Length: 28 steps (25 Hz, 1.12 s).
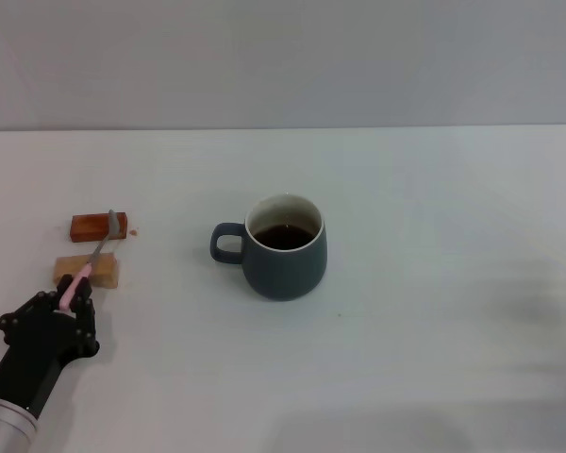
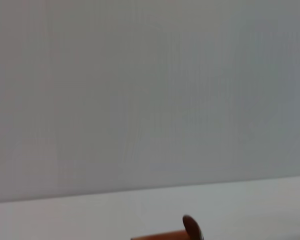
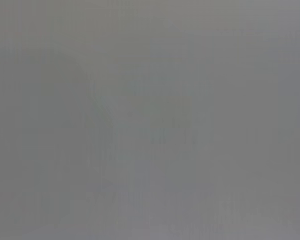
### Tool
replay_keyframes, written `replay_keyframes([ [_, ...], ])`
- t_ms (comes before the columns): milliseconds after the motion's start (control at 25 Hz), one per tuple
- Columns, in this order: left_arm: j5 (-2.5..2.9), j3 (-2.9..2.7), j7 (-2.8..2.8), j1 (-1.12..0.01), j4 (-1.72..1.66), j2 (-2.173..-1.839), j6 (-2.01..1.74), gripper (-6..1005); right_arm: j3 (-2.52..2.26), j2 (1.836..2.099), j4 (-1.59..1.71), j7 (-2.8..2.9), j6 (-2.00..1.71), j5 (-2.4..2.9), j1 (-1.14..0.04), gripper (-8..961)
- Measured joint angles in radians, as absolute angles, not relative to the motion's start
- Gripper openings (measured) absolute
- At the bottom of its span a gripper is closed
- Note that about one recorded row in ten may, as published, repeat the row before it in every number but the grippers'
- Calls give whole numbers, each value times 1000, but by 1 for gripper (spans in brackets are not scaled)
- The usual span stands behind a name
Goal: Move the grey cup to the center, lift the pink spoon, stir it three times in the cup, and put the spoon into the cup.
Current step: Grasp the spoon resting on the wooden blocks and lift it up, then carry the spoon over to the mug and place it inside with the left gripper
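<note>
Near the middle of the white table (image 1: pixel 424 283): grey cup (image 1: pixel 285 260), upright, handle toward the robot's left, dark liquid inside, pale inner wall showing above it. Nothing else in the cup.

Well to the cup's left: two small wooden blocks, a reddish-brown one (image 1: pixel 99 226) farther back and a tan one (image 1: pixel 87 271) nearer, close together but apart. Laid across both: pink spoon (image 1: pixel 92 255), metal bowl over the reddish block, pink handle running down over the tan block toward the robot. In the left wrist view, only the spoon's bowl (image 2: pixel 191 226) above the reddish block's (image 2: pixel 162 235) edge at the bottom of the frame.

At the near left of the table: left gripper (image 1: pixel 74 291), black, closed around the end of the pink handle, just this side of the tan block. Open table between spoon and cup.

Right gripper out of sight; right wrist view a plain grey blur.
</note>
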State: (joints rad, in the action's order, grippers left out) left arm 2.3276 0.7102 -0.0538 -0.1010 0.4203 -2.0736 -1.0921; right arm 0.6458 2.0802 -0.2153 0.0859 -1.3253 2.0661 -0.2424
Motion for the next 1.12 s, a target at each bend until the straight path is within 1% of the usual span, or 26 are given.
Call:
replay_keyframes([
  [960,2336,691,-49,-109,440,-2062,-1213,148,646,2080,-233,86,-1352,2066,-224,0],
  [1040,2336,690,-43,-111,453,-2056,-1213,148,648,2080,-233,86,-1352,2064,-224,0],
  [1080,2343,688,-19,-120,486,-2032,-1189,148,649,2080,-233,86,-1352,2064,-224,0],
  [1120,2347,688,-15,-121,494,-2027,-1183,148,650,2080,-233,86,-1353,2063,-224,0],
])
